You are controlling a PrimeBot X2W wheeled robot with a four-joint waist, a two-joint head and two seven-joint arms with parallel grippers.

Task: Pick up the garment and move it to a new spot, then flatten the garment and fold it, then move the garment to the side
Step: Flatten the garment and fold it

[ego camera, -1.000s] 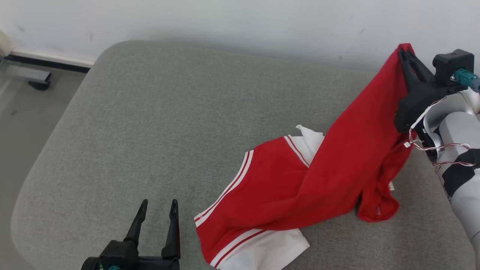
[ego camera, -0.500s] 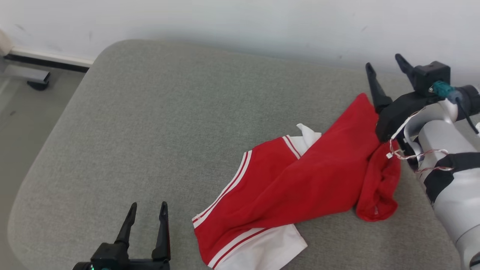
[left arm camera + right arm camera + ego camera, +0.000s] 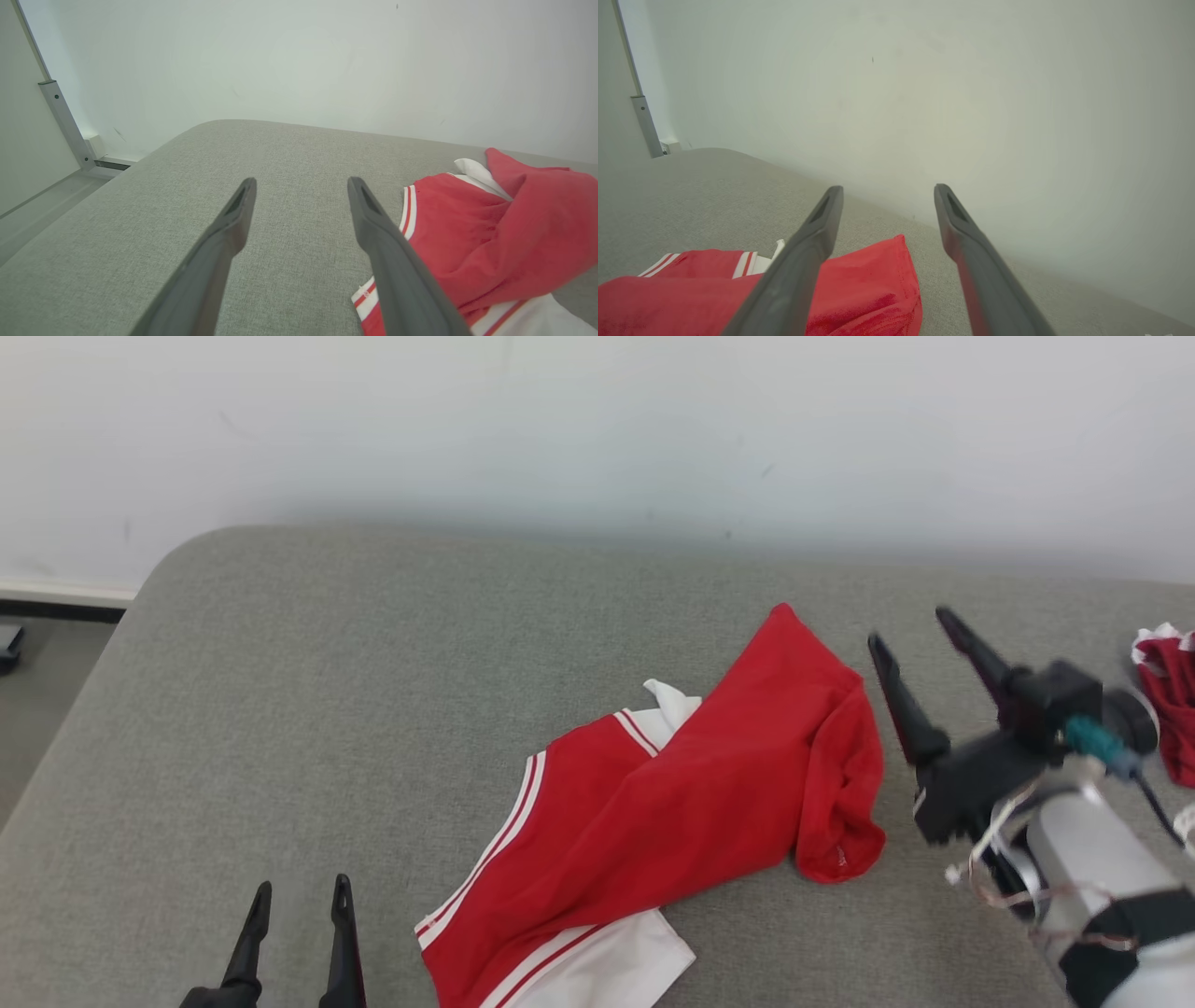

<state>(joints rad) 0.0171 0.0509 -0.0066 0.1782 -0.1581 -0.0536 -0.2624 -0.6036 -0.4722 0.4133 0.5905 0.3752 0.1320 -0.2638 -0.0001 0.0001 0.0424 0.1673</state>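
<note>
head view puts the crumpled red-and-white fabric garment (image 3: 672,812) on the grey upholstered cushion (image 3: 327,663), right gripper (image 3: 907,627) beside it and left gripper (image 3: 302,885) both open, empty; flattening probably comes next, needing corner grips.

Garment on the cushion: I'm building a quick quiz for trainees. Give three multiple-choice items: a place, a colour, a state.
1. Where does the garment lie? A on the grey cushion; B on the floor; C draped over a pincer.
2. Its main colour? A blue; B red; C green.
3. The right pincer is: A shut on cloth; B open and empty; C shut and empty.
Answers: A, it rests on the cushion; B, red cloth with white stripes; B, fingers spread, apart from the cloth.
</note>
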